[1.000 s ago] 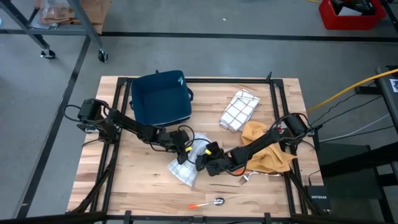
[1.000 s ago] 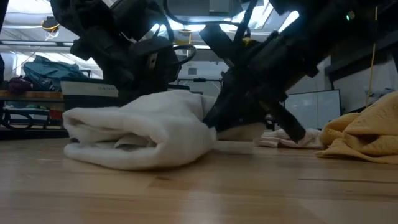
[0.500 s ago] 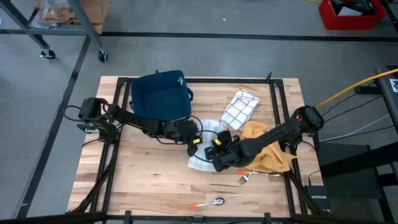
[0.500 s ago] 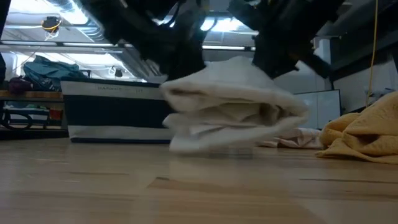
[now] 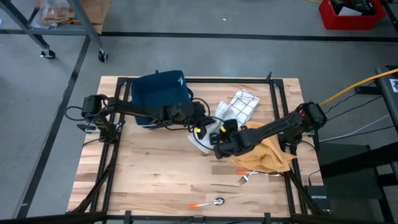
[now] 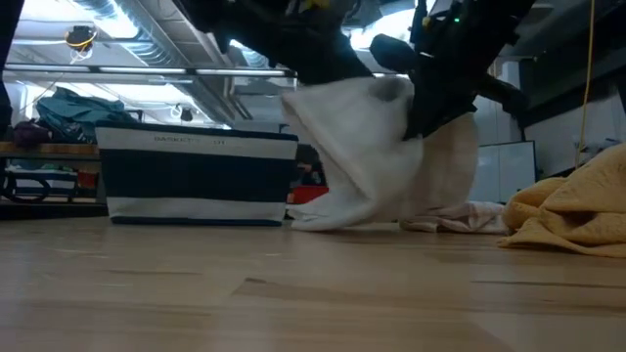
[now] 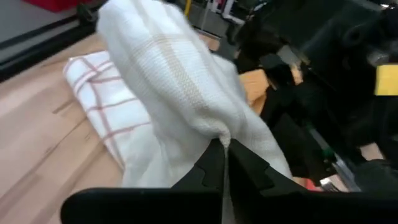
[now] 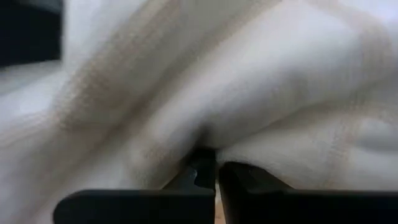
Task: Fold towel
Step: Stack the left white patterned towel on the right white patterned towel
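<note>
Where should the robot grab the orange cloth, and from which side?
Probably a raised wrinkle on the orange cloth, coming straight down from above. It lies crumpled with folds standing up, easy to pinch. Both grippers, left and right, are busy holding the white towel.

The towel (image 5: 210,132) hangs at table centre between the left gripper (image 5: 200,127) and right gripper (image 5: 219,140). Bin (image 5: 160,96) lies at ten o'clock, checked cloth (image 5: 239,109) at one, crumpled cloth (image 5: 267,155) at four, spoon (image 5: 211,201) at six.

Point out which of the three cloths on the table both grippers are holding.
The plain white towel, pinched and lifted between the left gripper and right gripper. The checked cloth and the mustard cloth lie untouched.
</note>
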Robot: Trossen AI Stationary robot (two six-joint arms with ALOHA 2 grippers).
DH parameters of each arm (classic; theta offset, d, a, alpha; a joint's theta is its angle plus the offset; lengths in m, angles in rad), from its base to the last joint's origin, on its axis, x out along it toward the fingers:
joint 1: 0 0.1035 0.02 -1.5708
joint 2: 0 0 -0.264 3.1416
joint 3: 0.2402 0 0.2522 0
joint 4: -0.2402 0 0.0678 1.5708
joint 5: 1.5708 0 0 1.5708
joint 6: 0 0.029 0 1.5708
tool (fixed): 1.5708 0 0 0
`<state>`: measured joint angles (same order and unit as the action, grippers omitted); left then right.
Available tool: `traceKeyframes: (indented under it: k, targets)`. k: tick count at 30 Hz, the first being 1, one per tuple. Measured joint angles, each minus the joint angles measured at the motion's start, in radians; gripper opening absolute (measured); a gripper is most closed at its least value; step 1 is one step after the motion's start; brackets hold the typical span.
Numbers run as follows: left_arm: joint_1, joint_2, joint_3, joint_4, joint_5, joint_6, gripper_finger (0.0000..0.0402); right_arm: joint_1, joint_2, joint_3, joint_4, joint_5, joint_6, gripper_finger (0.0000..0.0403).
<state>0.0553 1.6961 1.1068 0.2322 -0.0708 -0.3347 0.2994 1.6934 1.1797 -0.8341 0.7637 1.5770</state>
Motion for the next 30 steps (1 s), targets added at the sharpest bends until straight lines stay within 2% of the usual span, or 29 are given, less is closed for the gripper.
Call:
traceKeyframes:
  k: [11, 15, 19, 23, 30]
  targets:
    - [0.013, 0.165, 0.000, 0.004, -0.002, -0.005, 0.0000, -0.038, -0.011, 0.000, -0.104, -0.110, -0.014, 0.0003]
    - [0.020, 0.221, 0.004, 0.100, 0.000, 0.000, 0.0000, -0.039, -0.012, -0.005, -0.180, -0.156, -0.011, 0.0003]
    - [0.026, 0.274, 0.047, 0.127, 0.004, -0.003, 0.0000, -0.039, -0.012, -0.041, -0.176, -0.200, 0.023, 0.0003]
    - [0.023, 0.312, 0.081, 0.127, 0.026, 0.034, 0.0001, -0.039, -0.012, -0.095, -0.099, -0.274, 0.042, 0.0014]
    - [0.024, 0.333, 0.087, 0.123, 0.018, 0.155, 0.0038, -0.038, -0.012, -0.139, -0.026, -0.312, 0.042, 0.0049]
